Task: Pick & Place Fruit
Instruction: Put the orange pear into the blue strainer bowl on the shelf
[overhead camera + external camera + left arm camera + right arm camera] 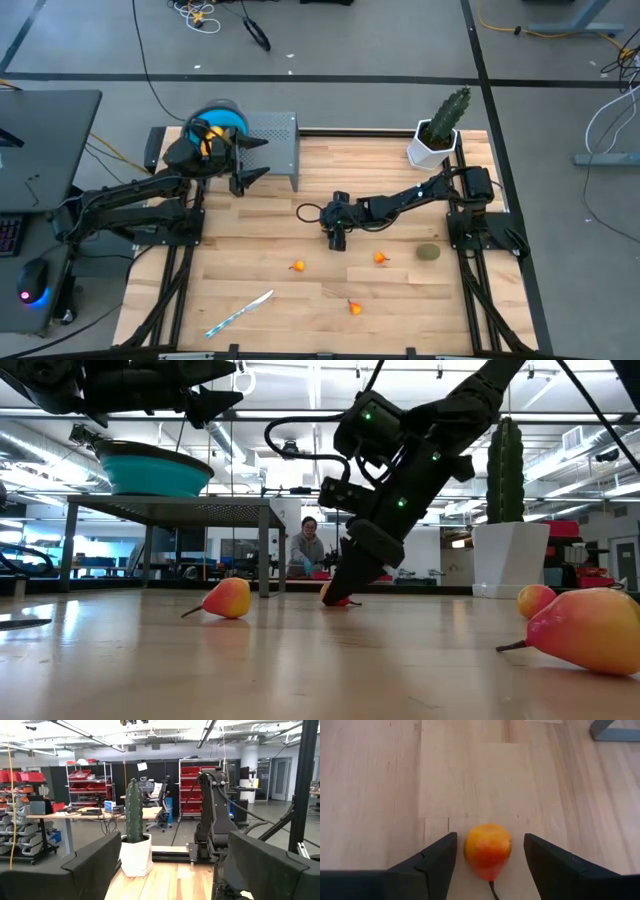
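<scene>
Right gripper (487,865) down at the table (300,190), fingers spread either side of a small fruit (487,850).

The smooth, rounded orange-red fruit, stem toward the wrist, lies on pale wood planks between the dark fingers, neither visibly touching it. The right arm reaches low to mid-table. The left gripper (250,160) hangs open by a grey stand (275,140) bearing a teal bowl (150,468).
</scene>
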